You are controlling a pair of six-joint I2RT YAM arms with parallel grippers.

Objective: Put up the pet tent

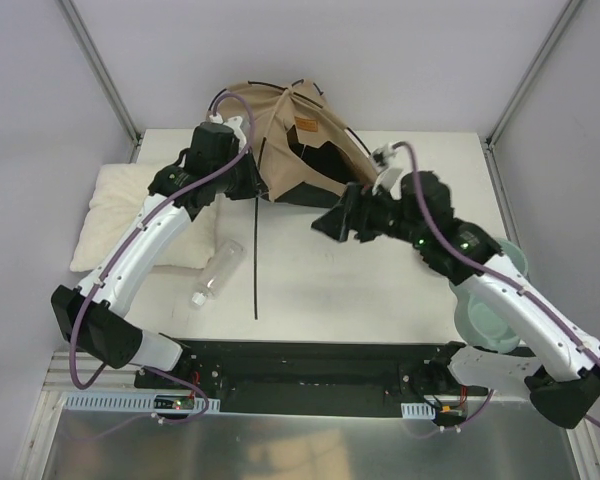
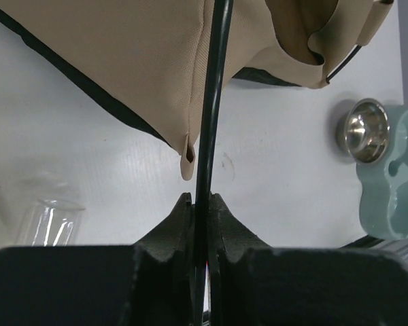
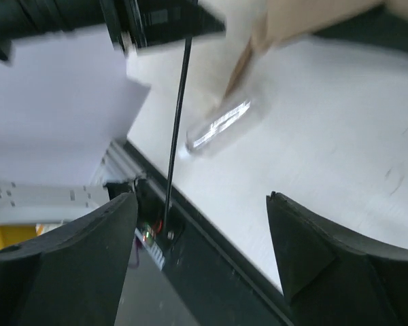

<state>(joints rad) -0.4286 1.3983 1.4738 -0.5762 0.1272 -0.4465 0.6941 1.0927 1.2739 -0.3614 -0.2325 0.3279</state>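
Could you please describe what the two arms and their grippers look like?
Both the left arm and right arm have white shells with black joints and bases. A purple cable runs along each. The left gripper and right gripper have matte black, wedge-shaped fingers.

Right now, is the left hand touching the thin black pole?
Touching. The left wrist view shows the left hand closed on the pole, its fingers pressed against both sides with no gap.

Left arm (image 1: 140, 235) outstretched, jaws pinched tight; right arm (image 1: 520, 300) bent inward, jaws spread wide.
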